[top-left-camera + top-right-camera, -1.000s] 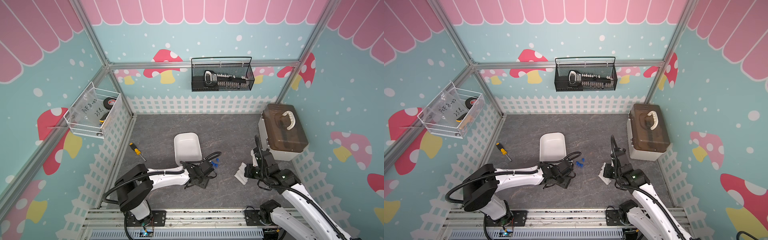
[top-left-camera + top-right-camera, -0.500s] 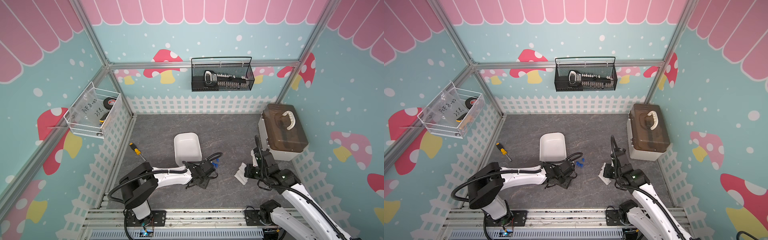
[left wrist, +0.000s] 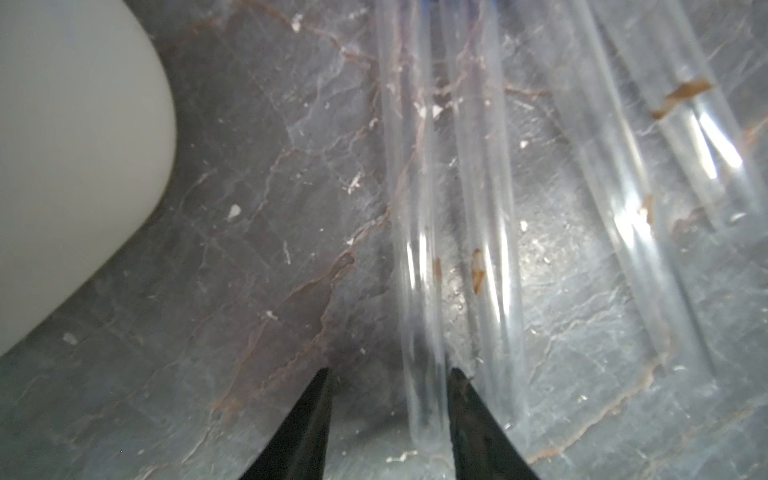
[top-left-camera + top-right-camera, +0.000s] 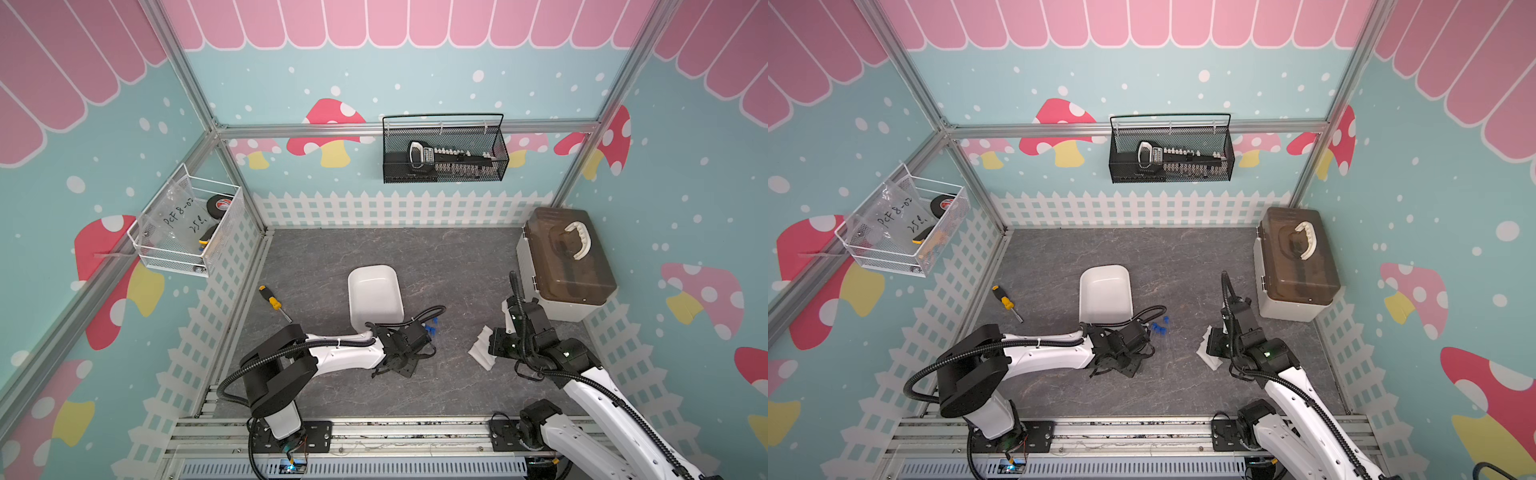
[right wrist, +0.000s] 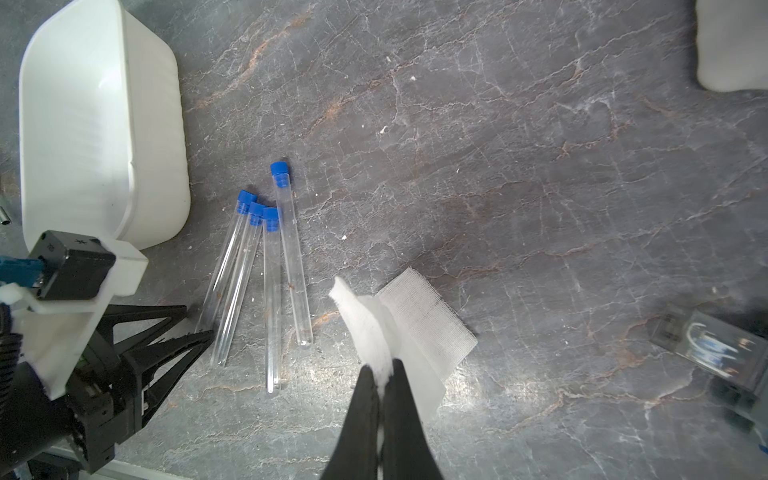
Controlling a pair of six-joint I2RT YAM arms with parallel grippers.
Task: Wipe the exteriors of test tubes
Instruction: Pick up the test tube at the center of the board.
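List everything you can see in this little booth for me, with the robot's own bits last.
test tubes: four, clear with blue caps, lying on the grey floor beside the tray
gauze pad: one, white, pinched by the right gripper
tray: one, white, middle of the floor
screwdriver: one, yellow-and-black handle, on the floor near the left wall
box: one, pale with a brown lid, far right corner
black wire basket: one, on the back wall, with tools inside
white wire basket: one, on the left wall, with a tape roll and a bag inside
left gripper: one, black, jaws apart either side of one tube's end
right gripper: one, black, shut on the gauze
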